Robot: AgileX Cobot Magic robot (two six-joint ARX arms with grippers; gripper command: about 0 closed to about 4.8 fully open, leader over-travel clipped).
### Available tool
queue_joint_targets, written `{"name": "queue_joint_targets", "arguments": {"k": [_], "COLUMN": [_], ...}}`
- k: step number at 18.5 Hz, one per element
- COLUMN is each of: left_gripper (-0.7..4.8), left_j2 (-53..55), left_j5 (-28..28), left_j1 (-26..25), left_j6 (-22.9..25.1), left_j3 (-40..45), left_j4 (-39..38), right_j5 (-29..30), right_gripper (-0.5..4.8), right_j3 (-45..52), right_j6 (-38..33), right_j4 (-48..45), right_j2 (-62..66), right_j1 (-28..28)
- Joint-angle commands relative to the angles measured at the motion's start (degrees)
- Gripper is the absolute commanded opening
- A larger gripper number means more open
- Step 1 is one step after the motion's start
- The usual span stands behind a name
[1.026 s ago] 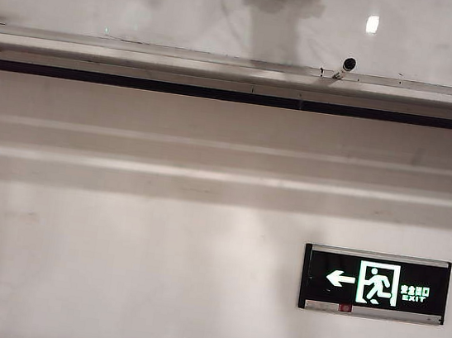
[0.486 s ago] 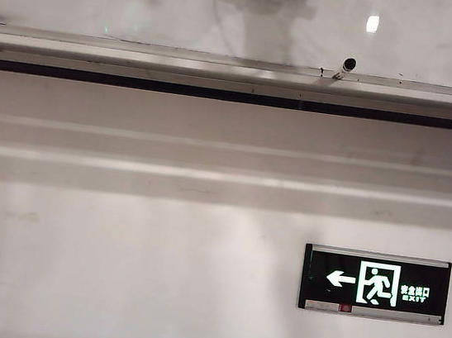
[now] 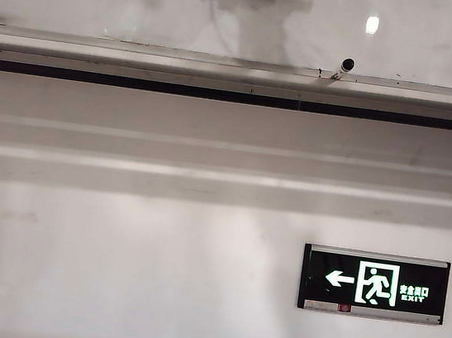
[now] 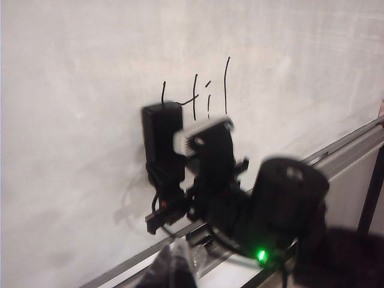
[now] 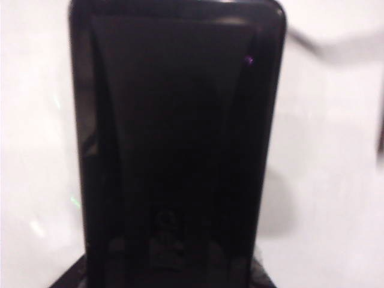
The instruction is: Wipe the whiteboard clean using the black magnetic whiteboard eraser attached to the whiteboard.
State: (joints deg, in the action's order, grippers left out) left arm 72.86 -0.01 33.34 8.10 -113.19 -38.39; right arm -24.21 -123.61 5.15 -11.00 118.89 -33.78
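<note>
The right hand [image 4: 191,144] sits against the black magnetic whiteboard eraser [image 4: 161,135], which is stuck to the whiteboard [image 4: 72,120] below the pen strokes [image 4: 207,96]. I can't tell if it is gripping. The left hand [image 4: 173,271] hangs clenched near the tray rail [image 4: 351,141]. This looks like the grasping step; next comes a firm squeeze before sweeping.

Exit sign [image 3: 374,284]: "EXIT", left arrow, running-man pictogram.

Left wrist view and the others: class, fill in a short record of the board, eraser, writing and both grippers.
Board: large glossy white whiteboard, silver metal tray rail along its edge
Writing: thin black pen strokes, not yet wiped
Eraser: small black magnetic block eraser, on the board beside the strokes
Right gripper: at the eraser, grip unclear
Left gripper: shut, by the rail
</note>
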Motion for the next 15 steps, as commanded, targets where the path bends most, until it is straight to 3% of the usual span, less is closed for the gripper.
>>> {"name": "queue_joint_targets", "arguments": {"k": [1, 11, 15], "left_gripper": [-0.06, -0.06, -0.06], "left_j2": [-0.28, -0.28, -0.28], "left_j5": [0.24, 0.26, 0.24], "left_j1": [0.07, 0.07, 0.07], "left_j6": [0.0, 0.0, 0.0], "left_j3": [-0.13, -0.13, -0.13], "left_j4": [0.81, 0.81, 0.98], "right_j5": [-1.66, -0.94, 11.52], "right_gripper": [-0.01, -0.01, -0.01], "right_j3": [-9.66, -25.27, -25.88], "right_j6": [5.46, 5.84, 5.79], "right_j4": [2.78, 21.81, 31.15], "right_j2": [-0.63, -0.81, -0.61], "right_j1": [3.89, 17.75, 18.93]}}
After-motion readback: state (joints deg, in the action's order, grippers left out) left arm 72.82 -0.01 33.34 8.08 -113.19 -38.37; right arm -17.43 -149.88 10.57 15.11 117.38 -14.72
